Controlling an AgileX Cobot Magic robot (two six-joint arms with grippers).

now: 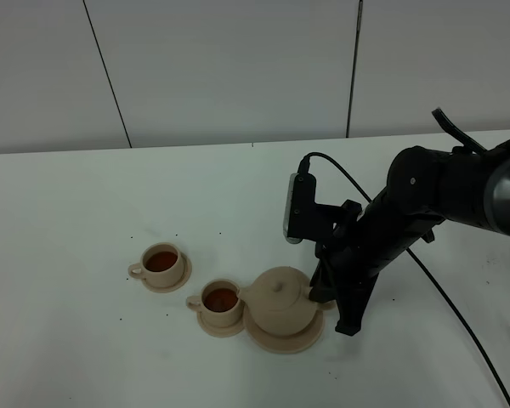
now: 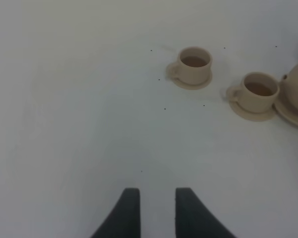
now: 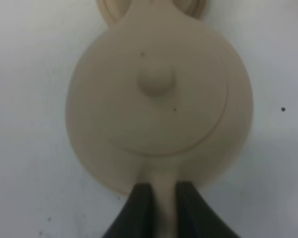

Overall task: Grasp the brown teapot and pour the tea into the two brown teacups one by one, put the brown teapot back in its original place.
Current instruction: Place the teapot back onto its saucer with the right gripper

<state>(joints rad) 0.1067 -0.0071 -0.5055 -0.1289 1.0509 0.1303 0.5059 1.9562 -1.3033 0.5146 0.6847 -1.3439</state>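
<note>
- Right gripper (image 3: 159,198), nearest the lens in the right wrist view: its two dark fingers (image 3: 139,208) are pressed against either side of the loop handle of the brown teapot (image 1: 280,302), pinching it; in the exterior high view the black right arm (image 1: 391,221) reaches down from 2 o'clock to the pot's handle side
- White table (image 1: 85,212): bears every object; a few small dark specks lie scattered on it
- Large saucer (image 1: 282,340): flat, round, beige-tan, lying at about 6 o'clock in the exterior high view; the teapot appears to sit on it, its rim showing along the near side of the pot's base
- Brown teapot, seen from above in the right wrist view (image 3: 159,99): rounded, matte tan, lid on with its knob (image 3: 156,82) central; spout turned toward 9 o'clock in the exterior high view, pointing at the nearer cup
- Left gripper (image 2: 156,210): two dark fingertips stand slightly spread with bare table between them, holding nothing, well apart from the crockery
- Near teacup (image 1: 221,300): on its small saucer, just beside the large saucer at its 9 o'clock; filled with reddish-brown tea
- Far teacup (image 1: 162,262): on its own saucer, at about 10 o'clock from the near cup; likewise filled with tea
</note>
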